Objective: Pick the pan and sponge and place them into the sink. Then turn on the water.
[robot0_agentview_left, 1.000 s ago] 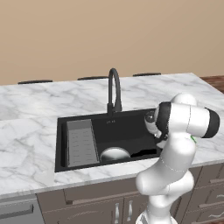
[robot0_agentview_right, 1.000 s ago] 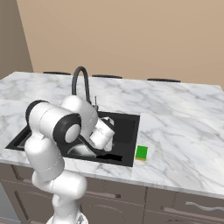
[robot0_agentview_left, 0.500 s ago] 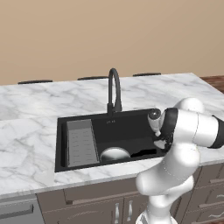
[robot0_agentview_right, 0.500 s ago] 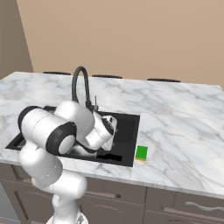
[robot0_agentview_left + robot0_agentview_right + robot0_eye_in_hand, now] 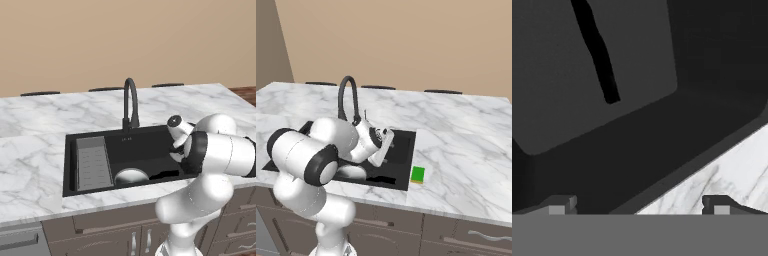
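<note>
Left base view is showing the round, shallow silver-grey metal pan (image 5: 131, 176) lying on the floor of the large black rectangular sink (image 5: 150, 145), near its front wall, with its thin black handle (image 5: 164, 175) pointing toward the robot's right. Beside it, the grey ribbed tray insert (image 5: 93, 163) is occupying the left end of the basin. Right base view is showing the small block-shaped sponge (image 5: 417, 174), green face up over a yellow edge, resting on the white marble counter (image 5: 466, 150) just beyond the sink's right rim. The pincer (image 5: 384, 148) is hanging over the basin's right end, its fingers standing wide apart and holding nothing. The sponge is lying to the pincer's right and slightly nearer the robot, across the rim; the coming move is likely turning on that short crossing. The tall black gooseneck faucet (image 5: 130, 102) is running no water.
</note>
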